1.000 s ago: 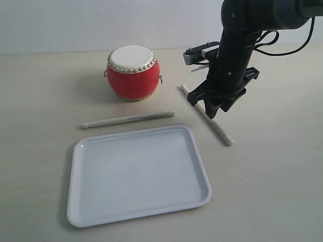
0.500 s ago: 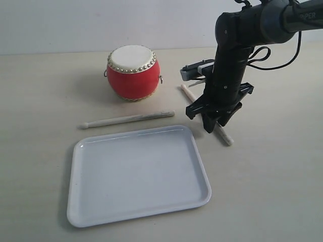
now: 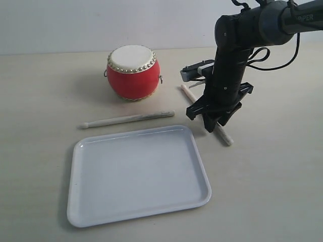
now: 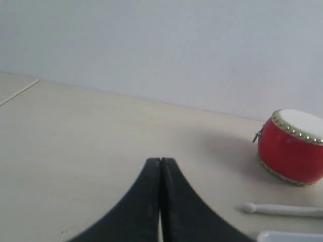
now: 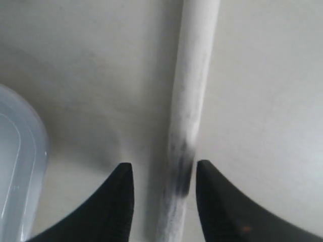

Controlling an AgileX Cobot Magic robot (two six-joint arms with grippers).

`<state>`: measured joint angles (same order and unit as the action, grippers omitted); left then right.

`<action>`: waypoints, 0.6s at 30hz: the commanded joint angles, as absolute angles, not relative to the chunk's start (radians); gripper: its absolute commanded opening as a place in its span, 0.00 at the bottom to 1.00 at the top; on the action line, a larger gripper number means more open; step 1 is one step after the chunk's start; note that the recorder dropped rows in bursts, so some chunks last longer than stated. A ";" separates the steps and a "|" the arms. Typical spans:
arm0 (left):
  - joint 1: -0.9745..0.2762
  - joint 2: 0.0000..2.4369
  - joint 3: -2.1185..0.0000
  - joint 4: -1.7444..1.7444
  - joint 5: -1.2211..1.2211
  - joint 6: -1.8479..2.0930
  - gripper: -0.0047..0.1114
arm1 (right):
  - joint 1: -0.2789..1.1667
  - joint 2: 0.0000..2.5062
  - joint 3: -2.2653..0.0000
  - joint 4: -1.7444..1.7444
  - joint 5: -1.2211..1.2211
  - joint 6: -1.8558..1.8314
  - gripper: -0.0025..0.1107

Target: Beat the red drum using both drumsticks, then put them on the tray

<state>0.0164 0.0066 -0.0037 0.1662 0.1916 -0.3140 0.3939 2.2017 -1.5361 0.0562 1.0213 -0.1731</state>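
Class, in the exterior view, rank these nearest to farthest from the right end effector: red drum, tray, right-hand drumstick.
1. Right-hand drumstick, straddled by the right end effector.
2. Tray, just left of it.
3. Red drum, farther left, behind.

text: white lettering ending "IPER" | on: dark grey cylindrical upper link of the right robot arm (image 3: 275, 20) | elsewhere: nothing legible

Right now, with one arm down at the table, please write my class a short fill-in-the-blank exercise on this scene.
The right gripper is open, its jaws on either side of a ____ lying on the table. The left gripper is ____. The other stick lies between the red drum and the white ____.
Missing words: drumstick; shut; tray.
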 commanded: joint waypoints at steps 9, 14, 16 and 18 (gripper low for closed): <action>0.018 0.000 0.000 0.169 0.075 -0.407 0.04 | 0.395 2.236 -1.540 0.049 1.001 -0.171 0.33; 0.018 0.000 0.000 0.169 -0.027 -0.518 0.04 | 0.395 2.236 -1.540 0.049 0.999 -0.145 0.02; 0.018 0.000 0.000 0.169 -0.097 -0.665 0.04 | 0.395 2.236 -1.540 0.047 0.999 -0.145 0.02; 0.018 0.000 0.000 0.169 -0.247 -0.764 0.04 | 0.395 2.228 -1.542 0.046 0.999 -0.145 0.02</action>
